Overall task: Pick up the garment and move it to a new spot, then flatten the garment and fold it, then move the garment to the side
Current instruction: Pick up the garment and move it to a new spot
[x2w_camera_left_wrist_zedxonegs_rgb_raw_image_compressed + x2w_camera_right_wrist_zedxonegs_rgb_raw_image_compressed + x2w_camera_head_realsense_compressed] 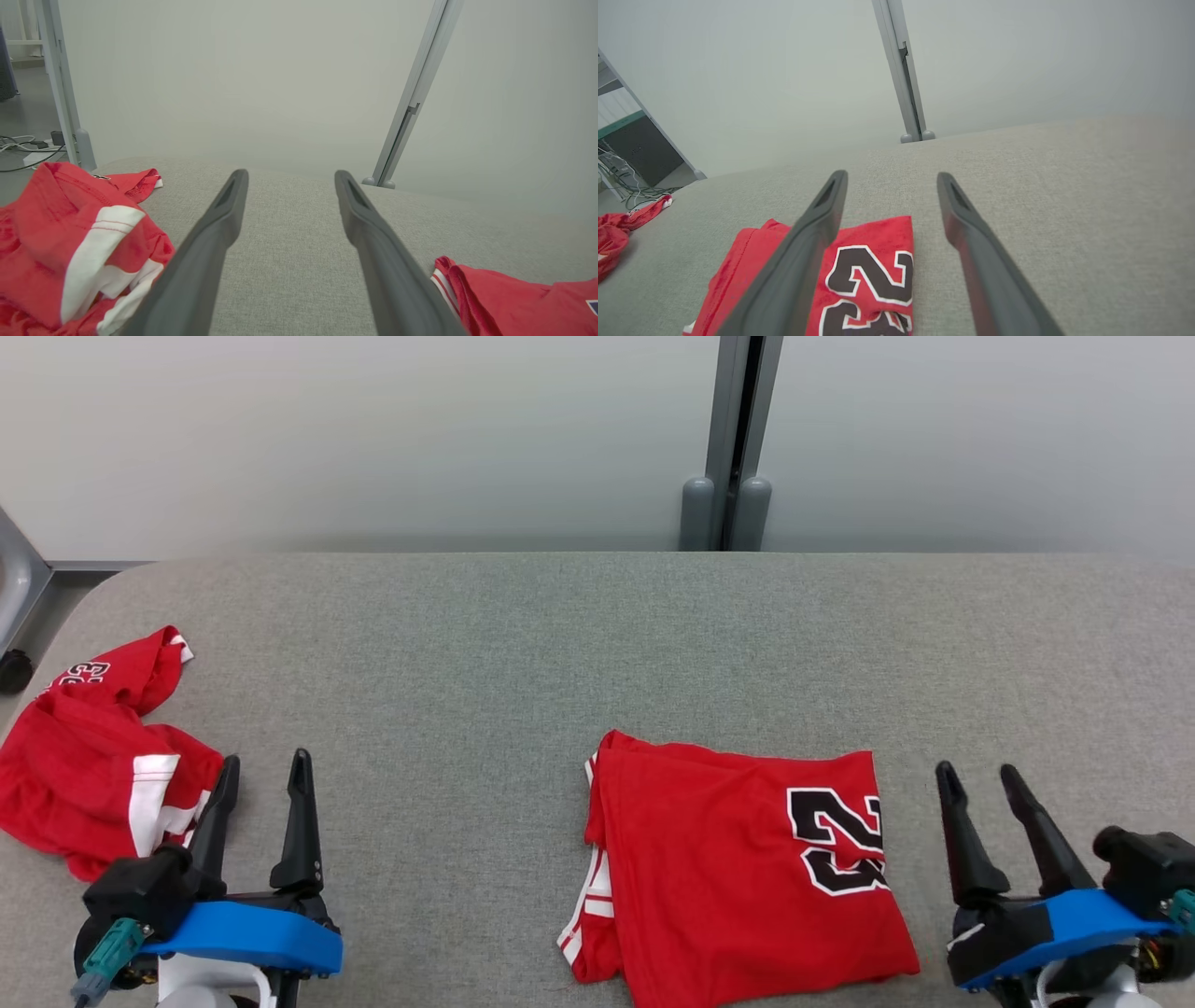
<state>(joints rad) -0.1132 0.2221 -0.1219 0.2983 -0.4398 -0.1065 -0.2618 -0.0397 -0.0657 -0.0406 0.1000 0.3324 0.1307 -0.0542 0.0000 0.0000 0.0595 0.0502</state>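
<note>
A red garment (738, 868) with a black number lies folded flat on the grey table (560, 644), right of centre near the front edge; it also shows in the right wrist view (859, 280) and the left wrist view (518, 298). My right gripper (980, 777) stands open just right of it, nothing between its fingers (966, 224). My left gripper (264, 765) is open at the lower left, empty, its fingers (229, 210) pointing over bare table.
A second red garment (93, 765) with white stripes lies crumpled at the table's left edge, right beside my left gripper (70, 242). A pale wall with a grey post (733, 439) stands behind the table. Cables lie on the floor at left (23, 149).
</note>
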